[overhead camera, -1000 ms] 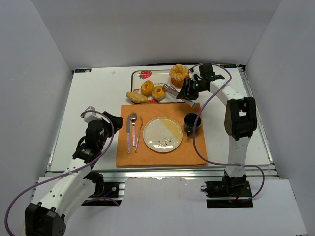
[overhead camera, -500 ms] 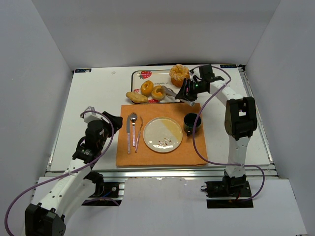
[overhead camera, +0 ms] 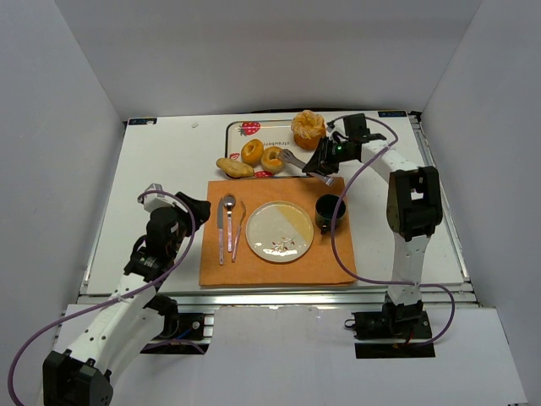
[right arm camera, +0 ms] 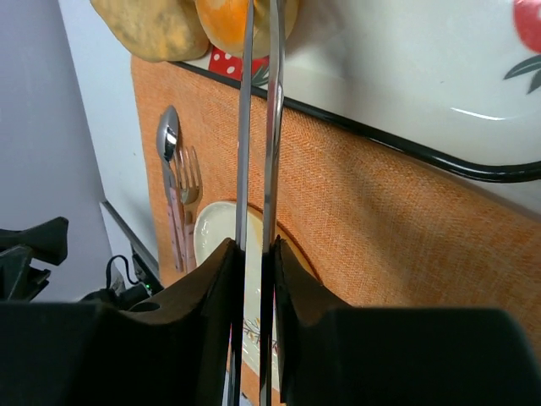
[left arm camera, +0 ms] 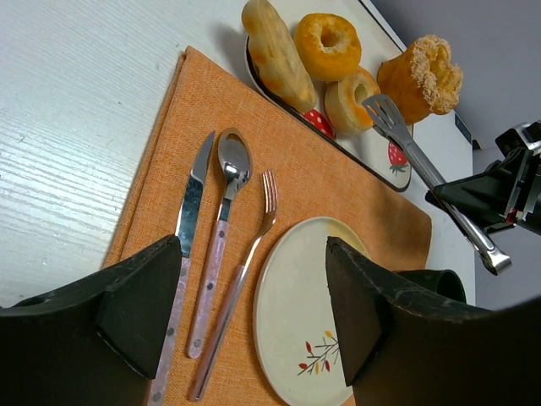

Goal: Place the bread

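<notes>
risk: bread (left arm camera: 348,95) slips from tongs (left arm camera: 439,182) | cause: shallow bite (tips seem only at its edge) | right hand (right arm camera: 254,271) pinching tongs | left hand (left arm camera: 254,304) spread

Golden ring bread (overhead camera: 272,159) on tray (overhead camera: 275,135)

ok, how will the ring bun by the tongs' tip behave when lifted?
Probably soft and light: the bread looks spongy, so the tongs may dent it. Being a round ring, it could roll on the glossy tray if it slips out.

Two ring buns (overhead camera: 252,151) (overhead camera: 272,159), one ruffled bun (overhead camera: 308,128), one roll (overhead camera: 234,167), one tongs (left arm camera: 423,165)
</notes>
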Motion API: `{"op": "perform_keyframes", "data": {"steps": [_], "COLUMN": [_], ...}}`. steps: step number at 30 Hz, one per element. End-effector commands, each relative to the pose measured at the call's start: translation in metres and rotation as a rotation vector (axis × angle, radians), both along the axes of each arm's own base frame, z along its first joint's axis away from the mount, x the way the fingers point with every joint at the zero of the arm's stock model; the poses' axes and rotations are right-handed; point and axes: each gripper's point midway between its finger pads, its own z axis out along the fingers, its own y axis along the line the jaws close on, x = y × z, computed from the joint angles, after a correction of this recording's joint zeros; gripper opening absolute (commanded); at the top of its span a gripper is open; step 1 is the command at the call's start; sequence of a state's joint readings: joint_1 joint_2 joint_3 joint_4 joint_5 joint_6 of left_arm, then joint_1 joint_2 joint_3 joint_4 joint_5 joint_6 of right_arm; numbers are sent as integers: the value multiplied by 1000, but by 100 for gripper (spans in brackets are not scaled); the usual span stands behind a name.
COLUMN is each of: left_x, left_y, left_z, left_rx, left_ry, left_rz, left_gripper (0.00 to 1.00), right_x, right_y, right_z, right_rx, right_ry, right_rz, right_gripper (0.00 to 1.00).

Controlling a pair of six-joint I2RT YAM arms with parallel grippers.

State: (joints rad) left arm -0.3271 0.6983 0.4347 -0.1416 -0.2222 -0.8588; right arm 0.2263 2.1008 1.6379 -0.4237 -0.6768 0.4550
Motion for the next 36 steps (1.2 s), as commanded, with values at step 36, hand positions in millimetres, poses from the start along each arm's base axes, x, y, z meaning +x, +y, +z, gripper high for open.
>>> {"op": "perform_keyframes", "data": {"steps": [36], "left_x": [6], "left_y": [-9], "left_z": [3], "left_rx": [-4], "left_ry": [-69], "left_rz": [-57], "left_gripper": [75], "right_x": [-219], "right_y": [-52], "right_z": [22], "right_rx": [-296], "right_ry": [-508], "right_rz": [829], "right_gripper": [35]}}
